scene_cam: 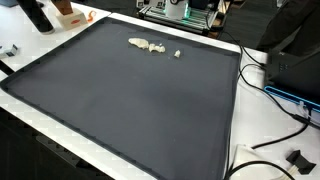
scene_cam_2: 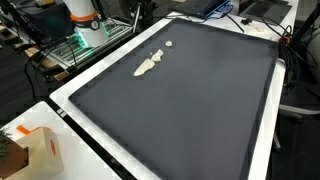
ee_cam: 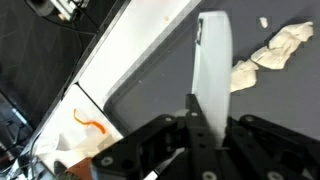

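Note:
In the wrist view my gripper [ee_cam: 204, 118] is shut on a long, flat white blade [ee_cam: 213, 60] that sticks out ahead of the jaws over the dark mat [ee_cam: 150, 70]. Just beyond the blade's right side lies a crumpled cream-coloured scrap [ee_cam: 272, 52], with a small crumb [ee_cam: 264, 22] farther off. Both exterior views show the same scrap [scene_cam: 148, 45] [scene_cam_2: 148, 66] and crumb [scene_cam: 178, 53] [scene_cam_2: 168, 43] near the mat's edge by the robot base [scene_cam_2: 84, 20]. The gripper itself is outside only the first exterior view.
The dark mat [scene_cam: 130, 100] covers a white table [scene_cam: 240, 120]. Cables [scene_cam: 275, 100] and a black box [scene_cam: 300, 65] lie along one side. A cardboard box [scene_cam_2: 40, 150] stands at a corner. An orange cord [ee_cam: 90, 122] lies on the white table edge.

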{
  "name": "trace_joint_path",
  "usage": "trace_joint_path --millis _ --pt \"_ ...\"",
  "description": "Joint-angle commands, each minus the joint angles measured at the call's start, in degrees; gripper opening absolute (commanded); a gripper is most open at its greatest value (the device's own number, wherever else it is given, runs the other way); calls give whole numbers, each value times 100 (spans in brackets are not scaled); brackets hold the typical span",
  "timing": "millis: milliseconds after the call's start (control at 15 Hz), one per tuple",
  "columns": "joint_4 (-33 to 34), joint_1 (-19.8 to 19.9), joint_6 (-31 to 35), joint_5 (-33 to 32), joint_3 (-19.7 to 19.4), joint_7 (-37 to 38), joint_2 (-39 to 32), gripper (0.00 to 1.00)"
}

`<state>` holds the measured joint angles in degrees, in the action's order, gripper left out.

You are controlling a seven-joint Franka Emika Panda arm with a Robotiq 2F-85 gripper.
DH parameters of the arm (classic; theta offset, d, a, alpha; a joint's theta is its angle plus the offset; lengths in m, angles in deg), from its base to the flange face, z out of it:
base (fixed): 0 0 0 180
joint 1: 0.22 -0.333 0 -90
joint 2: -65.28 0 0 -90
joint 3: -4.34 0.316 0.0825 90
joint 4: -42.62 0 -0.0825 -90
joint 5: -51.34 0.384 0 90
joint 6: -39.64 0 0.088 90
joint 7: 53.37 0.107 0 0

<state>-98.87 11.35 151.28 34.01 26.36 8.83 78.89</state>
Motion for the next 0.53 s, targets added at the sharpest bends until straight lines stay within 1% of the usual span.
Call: trace_joint_path --millis 0,200,333,467 --pt "618 -513 -981 -959 -310 427 -807 1" --pt "944 -901 -1547 -1670 -571 375 -1373 1" --pt "1095 -1135 -1703 -2060 -773 345 -1723 1" --pt "1203 -1325 -1698 -2323 -968 326 -2034 1"
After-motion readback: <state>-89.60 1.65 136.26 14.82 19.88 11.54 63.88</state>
